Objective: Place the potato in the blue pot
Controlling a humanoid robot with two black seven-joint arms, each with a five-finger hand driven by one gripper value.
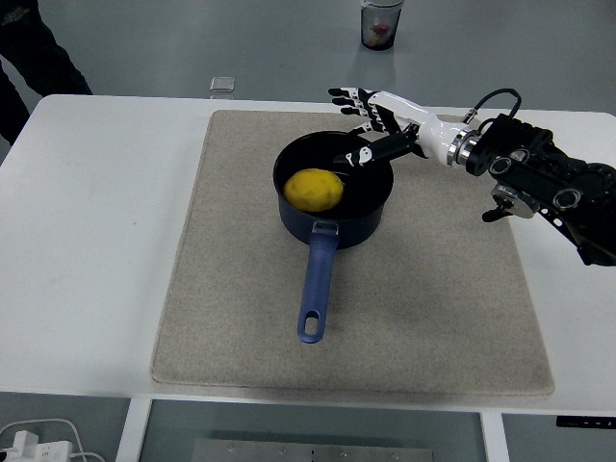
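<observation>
Since the potato lies inside the pot, the placing step reads as done; only clearing the arm looks left. White worktop, bearing all items. Beige mat, spread across the worktop's middle. Blue pot, on the mat, handle pointing toward the near edge. Right hand, over the pot's far rim, fingers spread, holding nothing, apart from the potato. Potato, yellow, resting in the pot's left half. Left arm: out of view.
</observation>
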